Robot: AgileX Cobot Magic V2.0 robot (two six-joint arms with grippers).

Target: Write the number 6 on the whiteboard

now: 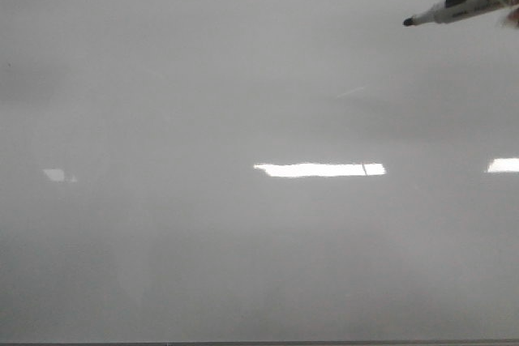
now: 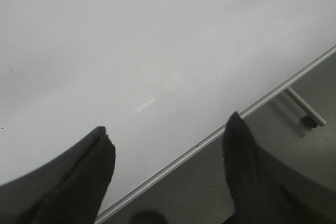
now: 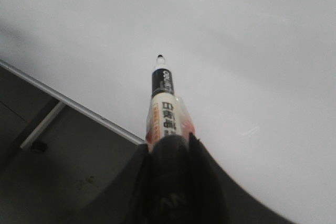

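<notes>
The whiteboard (image 1: 203, 103) is a glossy grey-white surface that fills the front view. No drawn number 6 shows on it in any view. My right gripper (image 3: 169, 139) is shut on a white and black marker (image 3: 164, 103), uncapped, tip forward over the board. In the front view the marker (image 1: 462, 4) enters from the upper right with its black tip pointing left; I cannot tell if the tip touches the board. My left gripper (image 2: 168, 129) is open and empty, over the board's metal edge (image 2: 210, 137).
Bright rectangular light glares (image 1: 320, 169) lie on the board. Beyond the board's edge is a dark floor (image 3: 52, 171), and a metal support leg (image 2: 307, 111) with a foot stands there. The board's lower dark edge (image 1: 259, 343) runs along the front.
</notes>
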